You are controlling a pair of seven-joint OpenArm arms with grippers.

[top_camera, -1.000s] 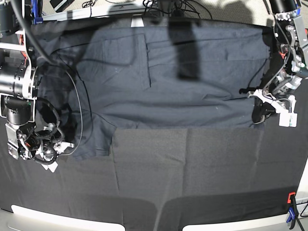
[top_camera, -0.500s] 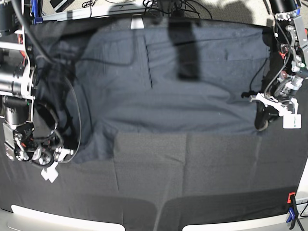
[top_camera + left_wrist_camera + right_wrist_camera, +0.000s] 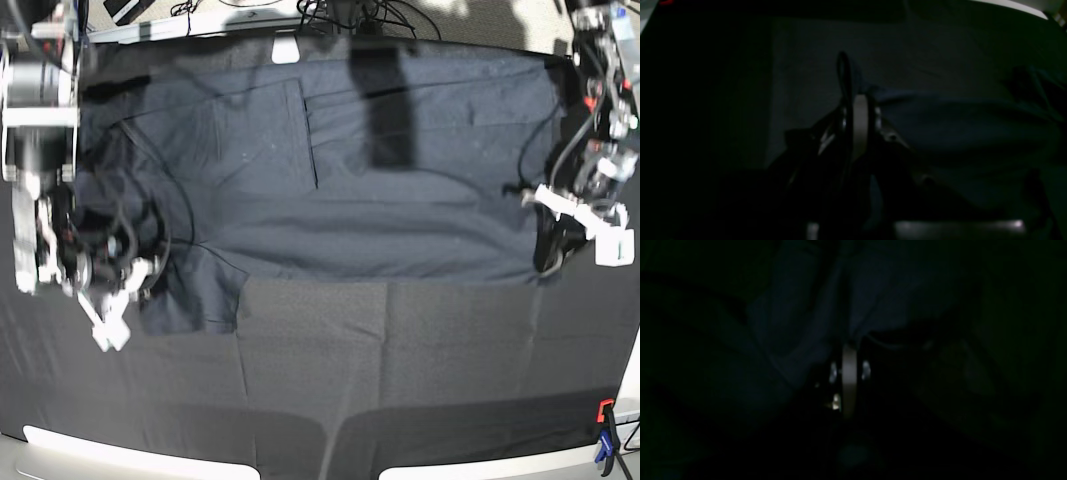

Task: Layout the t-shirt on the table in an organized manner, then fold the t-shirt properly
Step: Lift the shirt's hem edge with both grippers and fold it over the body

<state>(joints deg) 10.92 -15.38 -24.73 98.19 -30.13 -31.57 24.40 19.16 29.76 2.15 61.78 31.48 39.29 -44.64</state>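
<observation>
shirt [image 3: 400, 190]: lay spread across the far half of the table [image 3: 420, 360] | left gripper [image 3: 548, 262]: fingers closed, pinching the shirt's near corner on the view's right | right gripper [image 3: 140, 285]: fingers closed on the shirt's sleeve edge on the view's left

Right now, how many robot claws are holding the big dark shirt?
2. The left gripper pinches the dark charcoal soft-fabric t-shirt at the base view's right edge; the right gripper pinches its left corner.

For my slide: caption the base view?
Both grippers pinch the spread t-shirt on the table.
</observation>
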